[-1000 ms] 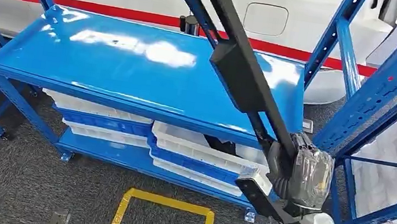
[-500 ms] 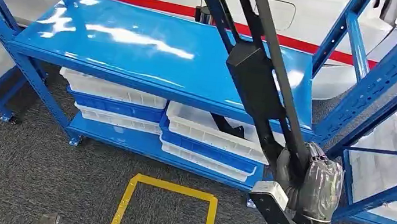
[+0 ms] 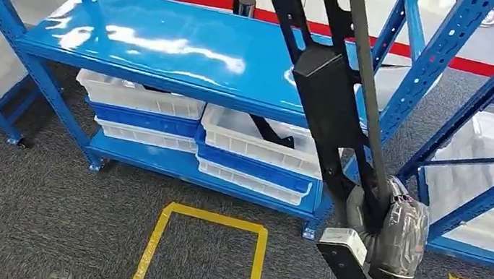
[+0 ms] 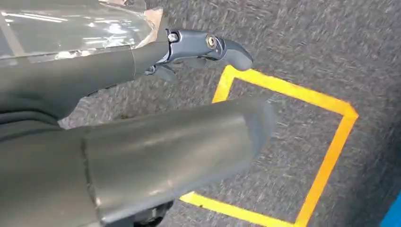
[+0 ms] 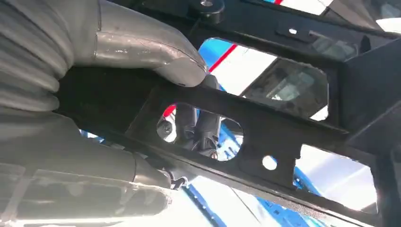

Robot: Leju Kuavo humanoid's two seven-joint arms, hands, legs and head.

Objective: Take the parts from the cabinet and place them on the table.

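The view has swung since a second ago, so the blue rack (image 3: 170,45) sits higher in view and more floor shows. The right hand (image 3: 392,229) grips a long black metal frame (image 3: 327,96), slanting up across the rack's shelf. The left hand (image 4: 142,109) hangs over the carpet with fingers apart, holding nothing.

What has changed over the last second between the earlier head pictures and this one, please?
The whole head view has shifted: the camera moved, so the blue rack and the yellow floor square sit differently in the picture, not on the floor. The right robot hand still grips the long black part, which stays slanted up across the view. Nothing was taken or let go. The white trays remain on the lower shelf.
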